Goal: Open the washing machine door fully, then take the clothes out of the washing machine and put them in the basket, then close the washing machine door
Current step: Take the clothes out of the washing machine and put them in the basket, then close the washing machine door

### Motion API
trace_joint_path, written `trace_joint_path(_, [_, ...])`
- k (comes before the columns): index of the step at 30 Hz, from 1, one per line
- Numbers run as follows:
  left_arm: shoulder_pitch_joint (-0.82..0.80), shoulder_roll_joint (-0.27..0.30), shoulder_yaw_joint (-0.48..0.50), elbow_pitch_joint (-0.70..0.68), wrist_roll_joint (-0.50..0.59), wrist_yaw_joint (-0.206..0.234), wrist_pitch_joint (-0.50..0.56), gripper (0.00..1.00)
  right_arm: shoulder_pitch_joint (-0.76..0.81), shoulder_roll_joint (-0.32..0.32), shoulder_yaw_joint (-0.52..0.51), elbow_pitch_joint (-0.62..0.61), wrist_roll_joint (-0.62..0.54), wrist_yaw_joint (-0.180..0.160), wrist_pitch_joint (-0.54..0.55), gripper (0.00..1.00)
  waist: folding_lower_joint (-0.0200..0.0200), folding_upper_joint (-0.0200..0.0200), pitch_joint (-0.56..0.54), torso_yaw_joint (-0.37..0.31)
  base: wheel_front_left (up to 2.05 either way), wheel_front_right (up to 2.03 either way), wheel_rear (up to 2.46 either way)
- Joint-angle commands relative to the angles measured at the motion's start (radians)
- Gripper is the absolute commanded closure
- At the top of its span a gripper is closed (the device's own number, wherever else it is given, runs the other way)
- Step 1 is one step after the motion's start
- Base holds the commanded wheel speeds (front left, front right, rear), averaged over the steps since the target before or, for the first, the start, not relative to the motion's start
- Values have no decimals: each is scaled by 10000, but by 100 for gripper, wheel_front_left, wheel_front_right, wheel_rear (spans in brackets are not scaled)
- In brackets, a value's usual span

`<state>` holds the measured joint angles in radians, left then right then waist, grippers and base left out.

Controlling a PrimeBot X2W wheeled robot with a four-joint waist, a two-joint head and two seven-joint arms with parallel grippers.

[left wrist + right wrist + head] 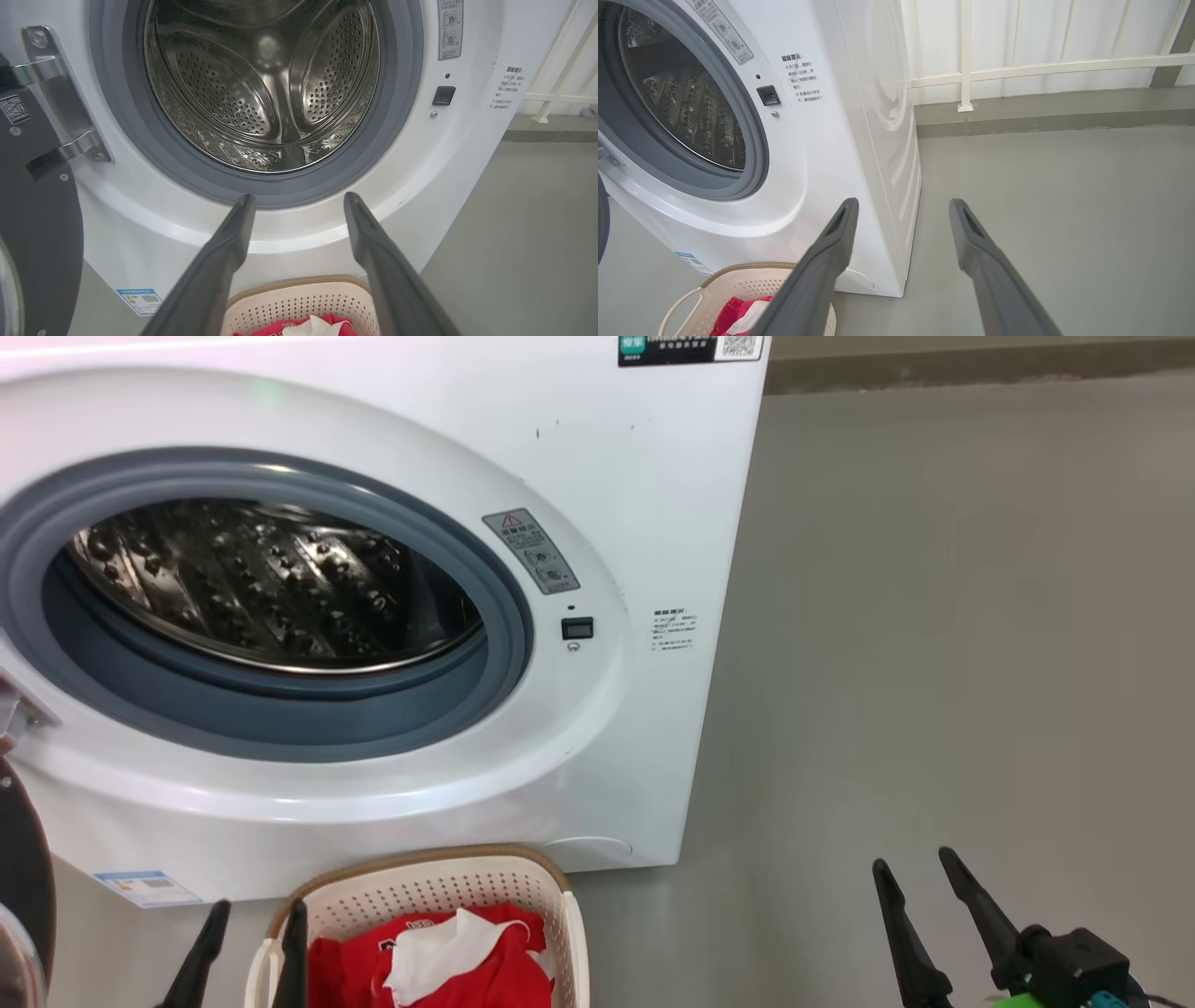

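Observation:
The white washing machine (644,504) stands with its door (42,242) swung out to the left; only the door's dark inner face and hinge show. Its steel drum (266,84) holds no fabric that I can see. Below the opening sits the cream basket (439,887), with the red and white clothes (467,952) lying inside. My left gripper (260,907) is open at the basket's left rim, fingers up towards the drum, holding nothing. My right gripper (912,859) is open and empty over bare floor to the machine's right. The basket (738,284) and clothes (733,312) lie left of its fingers.
Grey floor (934,616) stretches to the right of the machine. A white railing (1017,70) and a low kerb run along the back. A door latch socket (443,95) sits on the machine's front, right of the grey rubber ring (402,93).

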<state>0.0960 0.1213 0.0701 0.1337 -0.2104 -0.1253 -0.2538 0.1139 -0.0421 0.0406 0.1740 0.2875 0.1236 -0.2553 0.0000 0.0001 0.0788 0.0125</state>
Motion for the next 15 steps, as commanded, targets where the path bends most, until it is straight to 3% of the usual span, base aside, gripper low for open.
trace_joint_path(1, [-70, 69, 406, -340, 63, -54, -80, 0, -55, -81, 145, -255, -142, 71, -65, 0, 0, -1, -83, -21, 0, 0, 0])
trace_joint_path(15, [453, -287, 505, -909, 174, -54, -80, 0, 161, -81, 25, -331, -162, 71, -65, 0, 0, -1, -160, -57, 0, 0, 0])
